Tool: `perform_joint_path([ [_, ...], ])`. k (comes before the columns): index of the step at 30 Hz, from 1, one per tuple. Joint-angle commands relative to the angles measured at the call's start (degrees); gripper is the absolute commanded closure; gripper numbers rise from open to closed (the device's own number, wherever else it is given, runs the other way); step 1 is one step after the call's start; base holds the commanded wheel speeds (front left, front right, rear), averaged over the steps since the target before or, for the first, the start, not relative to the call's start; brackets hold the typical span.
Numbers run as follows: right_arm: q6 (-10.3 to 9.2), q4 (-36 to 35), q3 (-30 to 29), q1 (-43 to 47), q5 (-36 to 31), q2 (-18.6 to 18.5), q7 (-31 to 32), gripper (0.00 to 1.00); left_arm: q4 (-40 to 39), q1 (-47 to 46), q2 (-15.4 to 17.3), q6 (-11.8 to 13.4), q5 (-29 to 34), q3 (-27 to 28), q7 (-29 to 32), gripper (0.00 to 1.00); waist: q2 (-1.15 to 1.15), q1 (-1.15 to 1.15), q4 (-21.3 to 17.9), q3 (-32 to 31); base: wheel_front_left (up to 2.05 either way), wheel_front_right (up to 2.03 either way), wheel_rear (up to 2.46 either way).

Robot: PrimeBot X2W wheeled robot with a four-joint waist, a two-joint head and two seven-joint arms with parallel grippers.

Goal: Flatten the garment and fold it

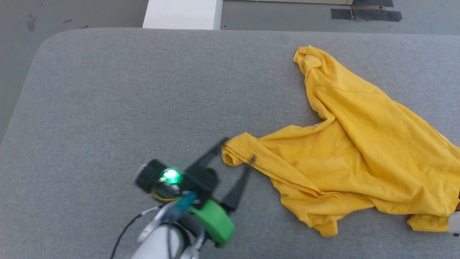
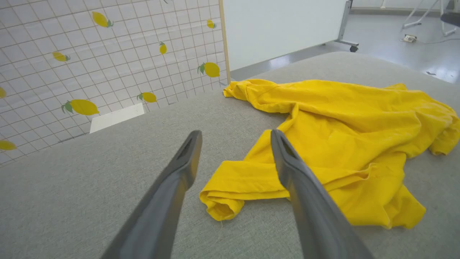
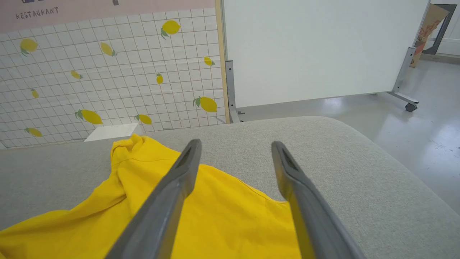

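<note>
across the right half of the grey counter (image 1: 143, 90), the yellow t-shirt (image 1: 359, 144) lies in a crumpled heap. its printed front is not on show, and one rolled sleeve end (image 1: 233, 153) points toward the middle. by my reading the job has hardly begun. nothing is flattened, the cloth is bunched and doubled over itself, and no fold has been made. spreading the shirt flat and all the folding are left to do.

my left pincer (image 1: 239, 149) is angled in from the lower left of the head view on a pale forearm with a green wrist housing. its fingers slant up and to the right. they are spread as wide as they go, one to either side of that sleeve end, and they grip nothing. seen from the left wrist, they sit well above the counter with the sleeve end lying between them. neither tip touches cloth.

my right pincer (image 3: 236, 143) is also wide open and empty, poised over the shirt's right-hand portion. its fingers point toward the counter's far rounded edge, one above yellow cloth and the other tipping out over bare counter.
</note>
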Motion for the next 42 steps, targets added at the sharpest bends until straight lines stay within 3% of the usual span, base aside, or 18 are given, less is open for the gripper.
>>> perform_joint_path([
  [1,-0.09,0.07,0.09,-0.95,0.16,0.04,0.05,0.00,1.09,-2.64,1.46,-0.36,-1.77,-2.98,1.60,0.00,0.00,0.00,0.01,0.08,0.00,0.00,0.00],
  [4,-0.09,0.55,0.34,-1.20,0.69,0.04,-0.03,0.00,4.52,-7.87,4.53,-0.38,-3.78,-11.05,5.28,0.00,0.00,0.00,-0.19,0.28,0.00,0.00,0.00],
  [10,-0.09,1.19,1.44,-1.45,1.46,0.05,-0.29,0.00,12.81,-15.99,6.44,-0.39,-5.29,-20.29,5.46,0.00,0.00,0.00,-1.36,1.64,0.00,0.00,0.00],
  [23,-0.09,1.05,2.77,-2.47,1.99,0.05,-0.78,0.00,30.09,-24.85,4.19,-0.40,-4.32,-26.64,1.43,0.00,0.00,0.00,-3.24,4.86,0.00,0.00,0.00],
  [24,-0.09,1.03,2.68,-2.54,1.98,0.05,-0.77,0.00,30.75,-25.13,3.86,-0.40,-4.72,-26.83,0.82,0.42,0.00,0.00,-3.22,4.96,0.00,0.00,0.00],
  [25,-0.09,1.01,2.57,-2.59,1.95,0.05,-0.74,0.00,31.05,-25.35,3.56,-0.40,-4.99,-26.74,0.17,0.75,0.00,0.00,-3.15,5.01,0.00,0.00,0.00],
  [26,-0.09,0.97,2.39,-2.68,1.91,0.05,-0.68,0.00,31.25,-25.49,3.25,-0.40,-5.40,-26.70,-0.49,1.00,0.00,0.00,-3.01,5.03,0.00,0.00,0.00],
  [32,-0.09,1.15,1.89,-3.01,1.87,0.05,-0.47,0.00,27.64,-25.15,3.38,-0.04,-7.70,-25.04,-3.76,1.00,0.00,0.00,-1.70,4.02,0.00,0.00,0.00],
  [36,-0.09,1.54,2.03,-2.90,1.92,0.05,-0.29,0.00,19.93,-22.20,5.06,0.91,-11.20,-22.92,-2.93,1.00,0.00,0.00,-0.69,2.48,0.00,0.00,0.00],
  [42,-0.09,1.95,1.89,-1.90,2.01,0.05,0.36,0.00,2.59,-11.31,12.77,1.91,-18.45,-22.92,6.42,1.00,0.00,0.00,1.12,0.61,0.00,0.00,0.00],
])
